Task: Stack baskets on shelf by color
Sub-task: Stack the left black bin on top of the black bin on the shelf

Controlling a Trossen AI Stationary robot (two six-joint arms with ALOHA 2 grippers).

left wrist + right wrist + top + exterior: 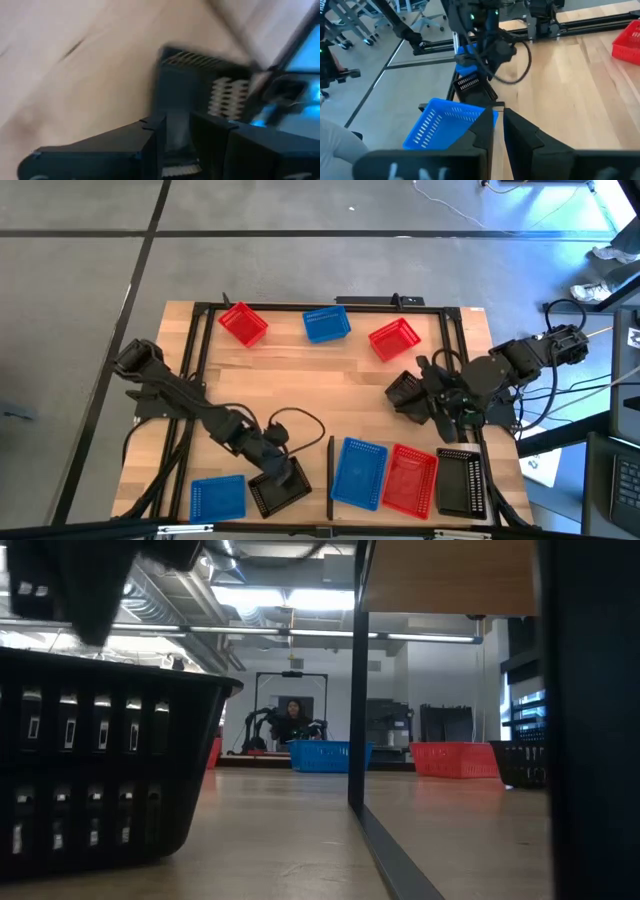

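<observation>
The left gripper (278, 475) has its jaws part open above a black basket (280, 495) at the desk's (300, 380) near edge. If held by one thin wall, the basket could tilt, slip free or snag the blue basket (217, 496) beside it. The right gripper (405, 392) waits mid-desk.

Butcher-block table (330, 375) inside black frame rails (200, 340), red basket (242, 324), blue basket (326, 324) and red basket (394, 339) toward 12 o'clock, blue basket (217, 497) and black basket (277, 493) toward 7 o'clock, blue basket (359, 473), red basket (409, 479) and black basket (461, 482) on pale shelf panel (345, 442) toward 5 o'clock.
</observation>
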